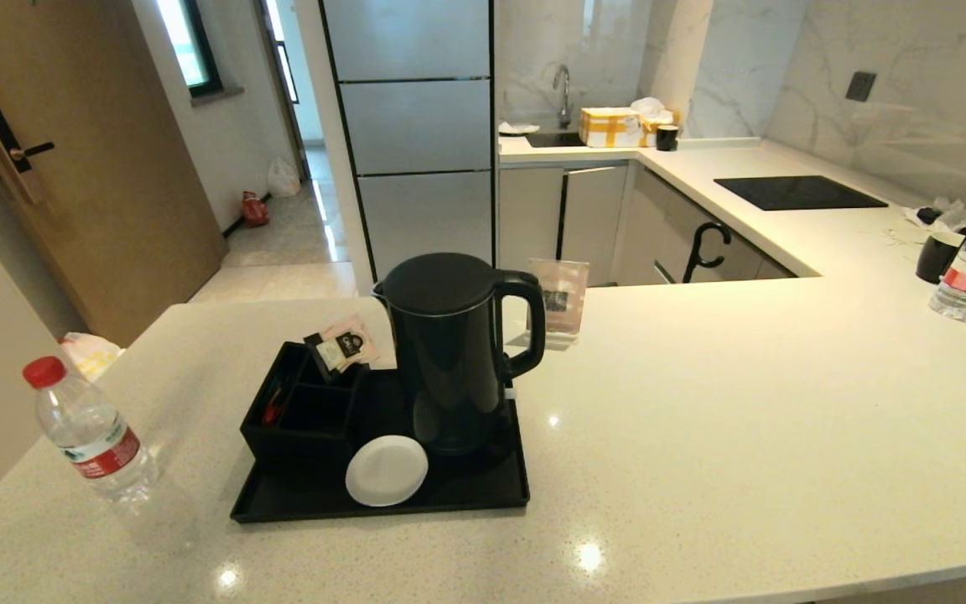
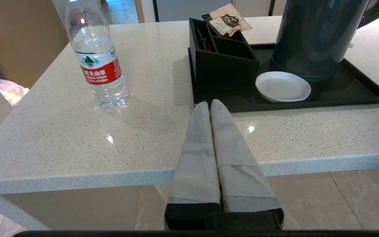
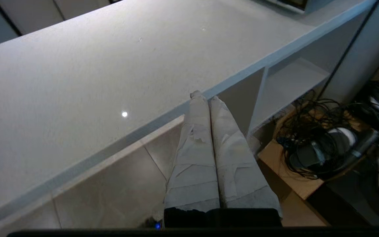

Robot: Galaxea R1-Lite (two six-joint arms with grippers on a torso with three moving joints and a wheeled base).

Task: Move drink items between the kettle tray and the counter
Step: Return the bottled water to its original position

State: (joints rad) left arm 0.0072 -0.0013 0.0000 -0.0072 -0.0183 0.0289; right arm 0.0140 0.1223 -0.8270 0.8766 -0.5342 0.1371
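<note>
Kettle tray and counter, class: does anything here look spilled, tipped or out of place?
Nothing stands out. The kettle stands upright on the tray, and the water bottle stands capped on the counter; no spills.

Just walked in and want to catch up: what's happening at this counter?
Nothing is being handled right now. The tall matte black kettle stands on the flat black tray, and a clear red-capped water bottle stands on the pale speckled counter left of it. The left gripper and the right gripper are both shut, empty, at the counter's near edge.
</note>
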